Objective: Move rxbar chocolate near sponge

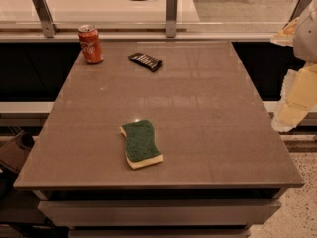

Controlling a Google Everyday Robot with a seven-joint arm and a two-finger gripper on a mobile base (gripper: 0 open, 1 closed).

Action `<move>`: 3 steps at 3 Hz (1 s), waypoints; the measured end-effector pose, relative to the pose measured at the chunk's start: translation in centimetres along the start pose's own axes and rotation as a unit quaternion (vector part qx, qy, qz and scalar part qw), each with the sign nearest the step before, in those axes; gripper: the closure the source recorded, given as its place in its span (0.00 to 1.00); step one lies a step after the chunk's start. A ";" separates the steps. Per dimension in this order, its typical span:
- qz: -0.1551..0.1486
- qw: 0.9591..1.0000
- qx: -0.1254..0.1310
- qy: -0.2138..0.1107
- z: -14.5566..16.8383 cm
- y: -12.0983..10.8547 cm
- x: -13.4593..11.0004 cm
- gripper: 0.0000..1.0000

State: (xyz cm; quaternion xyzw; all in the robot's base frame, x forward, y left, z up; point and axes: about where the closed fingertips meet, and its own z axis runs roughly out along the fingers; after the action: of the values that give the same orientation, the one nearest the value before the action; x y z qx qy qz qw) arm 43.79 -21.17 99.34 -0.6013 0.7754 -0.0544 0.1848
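Green on top and pale yellow foam beneath, the wavy-edged rectangular sponge (pixel 141 144) lies low and centre in the frame, near the front edge of the smooth grey-brown table (pixel 223 133). Higher up and well apart from it, the small flat black rxbar chocolate wrapper with pale print (pixel 145 61) lies slantwise near the table's far edge, untouched. The orange-red soda can (pixel 91 44) stands upright to its left, in the upper left. The step in hand looks to be the reach. It is best to come down squarely over the bar and take it across its narrow width, since a flat wrapper offers little to pinch, and to keep clear of the can. The pale yellow and white gripper (pixel 293 103) hangs at the right edge of the frame, beside the table's right side and off its surface, far from the bar; it is fully open
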 end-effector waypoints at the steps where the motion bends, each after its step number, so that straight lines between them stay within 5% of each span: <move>1: 0.000 1.000 0.000 0.000 0.0 0.0 0.0 0.00; 3: 0.036 0.997 0.043 -0.046 1.5 -6.4 -0.7 0.00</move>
State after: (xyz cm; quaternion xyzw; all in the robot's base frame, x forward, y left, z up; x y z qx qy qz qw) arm 50.33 -22.05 100.08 -0.5665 0.7843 -0.0532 0.2473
